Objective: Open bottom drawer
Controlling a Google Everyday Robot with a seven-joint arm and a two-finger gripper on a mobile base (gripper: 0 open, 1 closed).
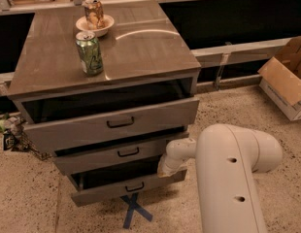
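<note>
Drawer status

Bottom drawer (103, 193), lowest in cabinet (141, 52): front pulled partly out, dark gap above it. End effector (169, 168) at that drawer's right end, touching the front's top edge; how far open, cannot tell.

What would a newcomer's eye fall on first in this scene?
The bulky white robot arm fills the lower right, its gripper at the right end of the slim grey-brown bottom drawer, which stands partly open. On the grey cabinet top stand a green drinks can and, behind it, a pale bowl holding another can.
</note>
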